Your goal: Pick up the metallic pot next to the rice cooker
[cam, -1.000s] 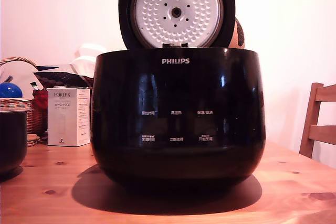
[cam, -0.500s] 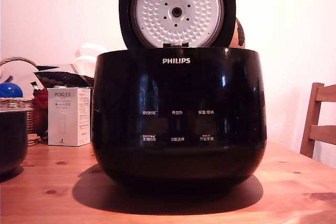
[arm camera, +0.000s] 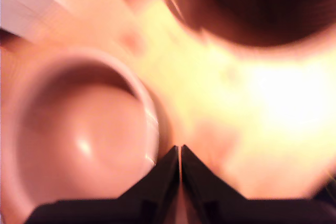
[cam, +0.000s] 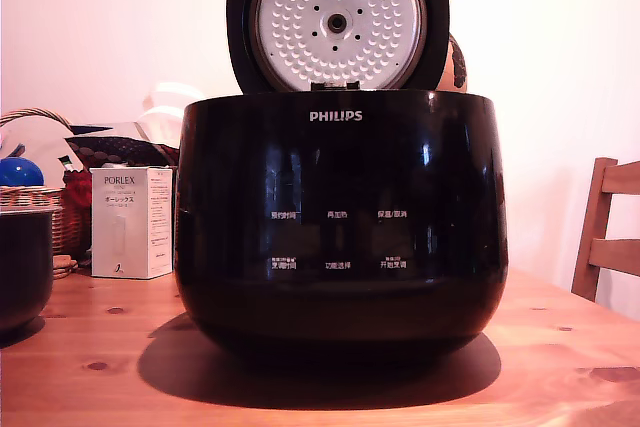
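Exterior view: the rice cooker (cam: 340, 227), a large glossy black body marked "PHILIPS", fills the centre of the frame on the wooden tabletop (cam: 100, 367), its round lid (cam: 337, 19) standing open at top centre with the silver dimpled inner plate facing the camera. The metallic pot (cam: 22, 267), dark and cut off by the frame edge, sits at the lower left on the tabletop, apart from the cooker. Between them, further back, stands a white box (cam: 130, 222) printed "PORLEX", and behind the pot a wicker basket (cam: 45, 212) holds a blue ball (cam: 18, 171). A wooden chair (cam: 608, 237) appears at the right edge. Wrist view (heavily blurred): the claw (arm camera: 180, 153) shows at the bottom centre, its two dark tips pressed together with only a hairline between them and nothing gripped. The pot's round open interior (arm camera: 79, 135) occupies the lower left of that frame, its rim just beside the claw tips; the cooker's dark curve spans the upper right.
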You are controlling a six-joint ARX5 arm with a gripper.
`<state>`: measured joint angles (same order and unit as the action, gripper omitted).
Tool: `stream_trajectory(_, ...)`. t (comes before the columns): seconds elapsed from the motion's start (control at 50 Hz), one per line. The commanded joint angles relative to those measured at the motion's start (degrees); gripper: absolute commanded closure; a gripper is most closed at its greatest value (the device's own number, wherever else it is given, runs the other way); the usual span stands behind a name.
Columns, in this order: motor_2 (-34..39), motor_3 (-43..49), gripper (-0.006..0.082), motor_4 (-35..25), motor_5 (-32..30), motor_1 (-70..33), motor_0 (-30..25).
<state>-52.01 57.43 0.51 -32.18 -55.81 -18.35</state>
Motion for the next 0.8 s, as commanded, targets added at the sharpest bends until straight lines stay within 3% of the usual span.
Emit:
stream_trajectory(0.0,0.37,0.98,0.0669,-0.07,-1.05,-2.05,0.85)
stream_trajectory(0.1,0.35,0.96,0.0415,1.66,-0.72,-5.40,1.95)
stream_trajectory(0.22,0.35,-0.90,0.0267,5.49,-0.17,-8.59,2.99)
stream_trajectory(0.36,0.35,-3.28,0.0256,7.34,-0.17,-11.54,4.57)
stream_trajectory(0.78,0.35,-7.61,0.0255,3.17,0.22,-21.64,6.40)
